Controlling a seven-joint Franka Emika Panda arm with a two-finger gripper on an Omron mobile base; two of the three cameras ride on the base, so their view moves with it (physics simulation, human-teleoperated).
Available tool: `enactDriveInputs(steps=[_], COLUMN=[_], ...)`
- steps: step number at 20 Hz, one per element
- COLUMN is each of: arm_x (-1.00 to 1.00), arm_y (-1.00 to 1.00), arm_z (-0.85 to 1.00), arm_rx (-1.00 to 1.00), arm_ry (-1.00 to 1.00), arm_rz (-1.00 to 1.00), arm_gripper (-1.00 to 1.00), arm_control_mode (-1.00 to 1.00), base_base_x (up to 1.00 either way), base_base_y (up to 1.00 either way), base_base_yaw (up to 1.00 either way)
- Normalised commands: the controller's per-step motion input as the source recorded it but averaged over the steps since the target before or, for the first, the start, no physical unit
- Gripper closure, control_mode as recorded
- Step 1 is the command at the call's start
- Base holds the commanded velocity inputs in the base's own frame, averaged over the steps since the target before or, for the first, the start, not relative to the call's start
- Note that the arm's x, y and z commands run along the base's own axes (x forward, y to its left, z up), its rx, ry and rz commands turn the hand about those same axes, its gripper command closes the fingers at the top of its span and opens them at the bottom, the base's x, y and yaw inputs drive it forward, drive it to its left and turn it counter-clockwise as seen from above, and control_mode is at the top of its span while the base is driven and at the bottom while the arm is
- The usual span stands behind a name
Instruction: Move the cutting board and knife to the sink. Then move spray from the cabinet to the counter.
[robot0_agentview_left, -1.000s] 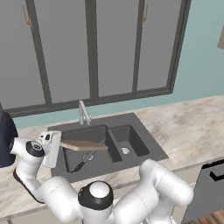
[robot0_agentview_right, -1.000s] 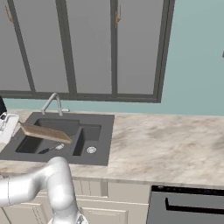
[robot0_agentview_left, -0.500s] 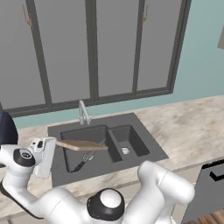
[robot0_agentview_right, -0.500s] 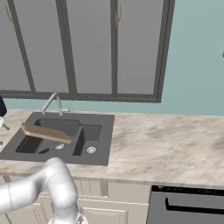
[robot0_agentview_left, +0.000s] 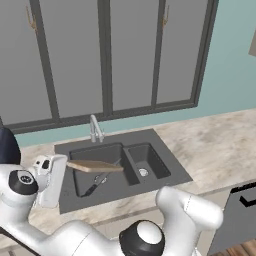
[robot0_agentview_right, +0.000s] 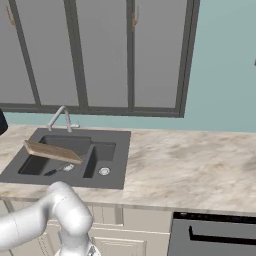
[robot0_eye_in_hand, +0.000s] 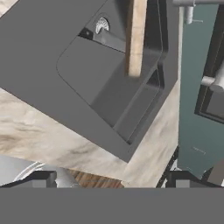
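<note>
The gripper shows in the hand view as two dark tips at the bottom, set wide apart with nothing between them: it is fully open and holds nothing. In the left base view the white hand hangs at the left, over the counter edge just beside the sink.

The sink is set into the counter, a large basin on the left and a smaller one on the right as the base views show it. The board lies in the large basin, tilted, its left end propped on the left rim of the sink and its right end lower, in the basin by the divider. In the right base view the board slants across the same basin. In the hand view the board appears edge-on as a narrow wooden strip crossing the basin.

The knife lies on the floor of the large basin, below the board, its black handle toward the front of the sink. In the right base view the knife sits just under the board's lower edge.

The faucet stands at the back rim of the sink. Behind it runs a teal wall, with grey panelled doors above.
</note>
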Motion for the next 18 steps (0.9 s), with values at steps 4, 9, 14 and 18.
enactDriveInputs(steps=[4,9,14,18], arm_x=[-0.56,-0.21,0.0,-0.24], arm_y=[-0.44,-0.17,0.0,0.0], arm_z=[0.36,0.03,0.0,0.0], arm_rx=[0.0,0.0,0.0,0.0], arm_ry=[-0.07,-0.01,0.0,-0.08], arm_rz=[0.0,0.0,0.0,0.0], arm_gripper=[-1.0,-1.0,-1.0,-1.0], arm_control_mode=[-1.0,-1.0,-1.0,-1.0], base_base_x=[0.0,0.0,0.0,0.0], base_base_y=[0.0,0.0,0.0,0.0], base_base_yaw=[0.0,0.0,0.0,0.0])
